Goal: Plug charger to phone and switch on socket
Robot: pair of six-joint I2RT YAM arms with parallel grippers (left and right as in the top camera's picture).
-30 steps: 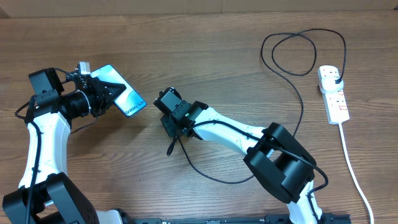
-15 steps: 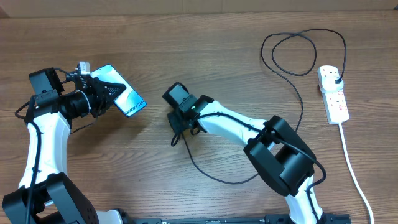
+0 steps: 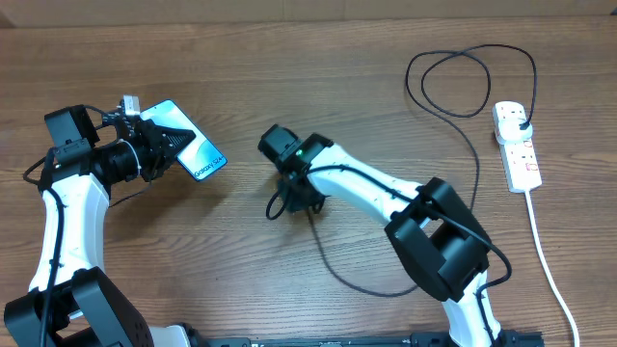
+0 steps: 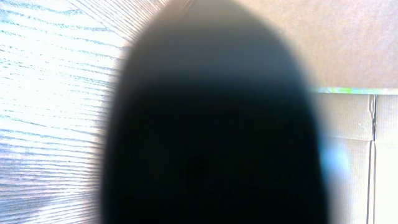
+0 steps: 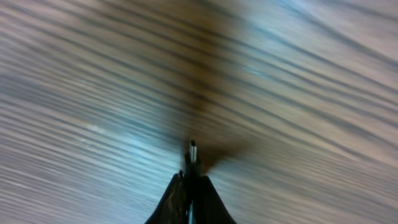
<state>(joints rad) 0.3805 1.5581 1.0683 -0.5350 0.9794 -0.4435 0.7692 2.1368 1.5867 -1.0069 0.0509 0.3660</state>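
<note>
- Right gripper [image 3: 305, 200] pointed down at the table [image 3: 289, 58] near its middle, its fingers [image 5: 205, 202] pressed together on the free end of the charger [image 3: 407, 77].
- Seen from the right wrist, the small metal connector tip [image 5: 193, 148] stuck out just beyond the closed fingertips, with blurred wood grain below it.
- From that grip the thin black cable curved back under the right arm, ran up the right side of the table and coiled in a loose loop near the far edge.
- Its white plug [image 3: 522, 121] sat in the far end of the socket [image 3: 518, 145], which lay on the right of the table, its white cord [image 3: 545, 260] trailing toward the near edge.
- Right arm reached in from the near right, forearm stretched leftward and wrist bent downward.
- Left gripper [image 3: 159, 143] was clamped on one long side of the phone [image 3: 191, 146], which was tilted, its lit blue screen facing up, at the left of the table.
- Left arm rose from the near left corner, its wrist turned toward the centre.
- A dark blurred shape [image 4: 211, 124] filled most of the left wrist view; I could not tell what it was.
- Wood-grain tabletop showed to its left and brown cardboard [image 4: 354, 43] to its right.
</note>
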